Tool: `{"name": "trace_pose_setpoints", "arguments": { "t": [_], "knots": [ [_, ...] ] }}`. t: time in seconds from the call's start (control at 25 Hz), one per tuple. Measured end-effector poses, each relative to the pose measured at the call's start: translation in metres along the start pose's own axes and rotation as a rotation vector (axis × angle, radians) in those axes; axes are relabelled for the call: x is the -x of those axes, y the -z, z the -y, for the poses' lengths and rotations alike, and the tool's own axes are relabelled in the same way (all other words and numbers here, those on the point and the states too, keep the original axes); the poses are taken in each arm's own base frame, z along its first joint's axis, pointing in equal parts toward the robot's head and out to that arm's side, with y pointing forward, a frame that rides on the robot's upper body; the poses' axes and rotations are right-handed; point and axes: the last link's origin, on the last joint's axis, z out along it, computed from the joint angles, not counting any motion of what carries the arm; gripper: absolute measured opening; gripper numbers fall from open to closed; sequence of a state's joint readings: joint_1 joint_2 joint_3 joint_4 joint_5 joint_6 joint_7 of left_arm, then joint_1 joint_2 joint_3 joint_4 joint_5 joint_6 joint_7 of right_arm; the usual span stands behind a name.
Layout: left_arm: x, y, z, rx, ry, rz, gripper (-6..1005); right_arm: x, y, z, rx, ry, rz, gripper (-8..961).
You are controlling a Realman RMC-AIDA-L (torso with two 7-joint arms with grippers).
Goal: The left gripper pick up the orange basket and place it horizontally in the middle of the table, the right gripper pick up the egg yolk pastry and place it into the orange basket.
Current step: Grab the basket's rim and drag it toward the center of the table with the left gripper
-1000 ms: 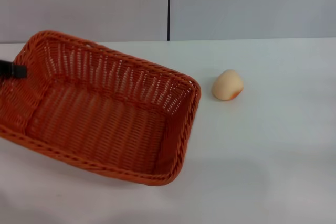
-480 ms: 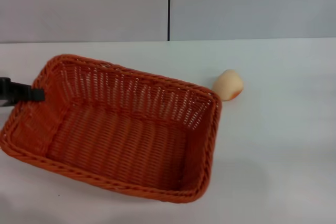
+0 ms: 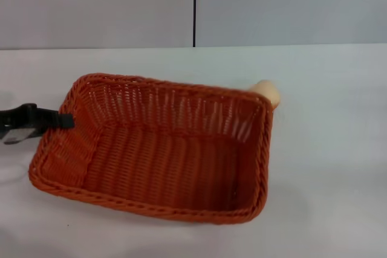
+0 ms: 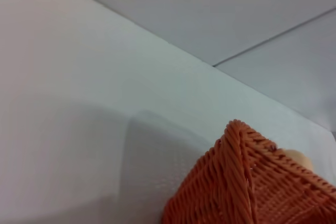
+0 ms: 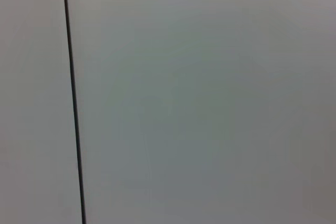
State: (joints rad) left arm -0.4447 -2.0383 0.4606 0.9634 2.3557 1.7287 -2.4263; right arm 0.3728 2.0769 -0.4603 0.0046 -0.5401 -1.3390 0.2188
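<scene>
Your left pincer [image 3: 60, 120] is clamped on the orange basket [image 3: 163, 149] rim, mid-counter [image 3: 326, 167]; release remains. The egg yolk pastry [image 3: 268, 92] waits behind its far corner; right pincer unseen.

The left gripper [image 3: 60, 120] reaches in low from the tabletop's left edge, its narrow black fingers lying level and pointing right, closed on the orange basket [image 3: 163, 149] at its left rim. The right gripper appears in no view.
</scene>
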Motion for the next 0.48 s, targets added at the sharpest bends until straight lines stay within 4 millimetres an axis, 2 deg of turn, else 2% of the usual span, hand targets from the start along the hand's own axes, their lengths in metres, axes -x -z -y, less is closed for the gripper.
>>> {"name": "trace_pose_setpoints", "arguments": {
  "t": [0.24, 0.48],
  "knots": [
    [0.016, -0.003, 0.017, -0.030, 0.041, -0.037, 173, -0.001, 0.000, 0.001, -0.003, 0.001, -0.003, 565],
    [0.022, -0.001, 0.022, -0.030, 0.034, -0.034, 171, -0.001, -0.005, 0.000, -0.001, 0.007, -0.017, 564]
  ]
}}
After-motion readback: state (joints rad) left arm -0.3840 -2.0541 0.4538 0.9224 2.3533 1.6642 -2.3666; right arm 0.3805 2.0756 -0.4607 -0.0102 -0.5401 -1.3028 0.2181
